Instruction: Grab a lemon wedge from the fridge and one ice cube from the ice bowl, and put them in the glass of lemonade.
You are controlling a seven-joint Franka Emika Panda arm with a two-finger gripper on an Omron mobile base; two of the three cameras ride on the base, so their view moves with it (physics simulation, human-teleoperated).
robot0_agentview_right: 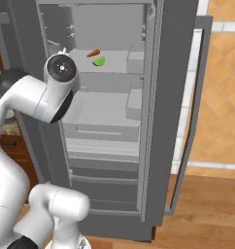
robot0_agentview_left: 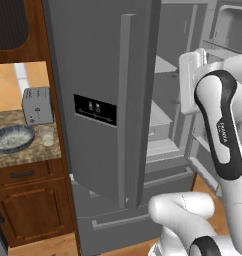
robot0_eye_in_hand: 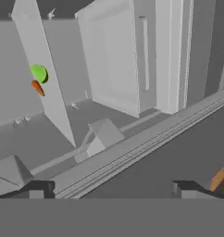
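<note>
While the fridge [robot0_agentview_right: 114,121] stands with its right door [robot0_agentview_right: 187,121] swung wide, its pale grey shelves lie bare to the right base camera, and up on the top shelf [robot0_agentview_right: 109,62] sits the green lemon wedge [robot0_agentview_right: 99,61] with a small orange carrot-like thing [robot0_agentview_right: 93,52] just beside it. Over on the left, the speckled stone counter [robot0_agentview_left: 23,150] tops brown wooden cabinets [robot0_agentview_left: 33,205], and it carries the ice bowl [robot0_agentview_left: 13,138], the glass of lemonade [robot0_agentview_left: 46,135] just beside the bowl, and a silver toaster [robot0_agentview_left: 37,105] behind them against orange wall tiles. Wood flooring shows to the right of the fridge. From the hand camera, the gripper [robot0_eye_in_hand: 116,187] has its dark tips spread wide with nothing between them, well apart from the wedge. Ice in the bowl is too blurred to make out, and the arm's white links hide part of the fridge's interior.
</note>
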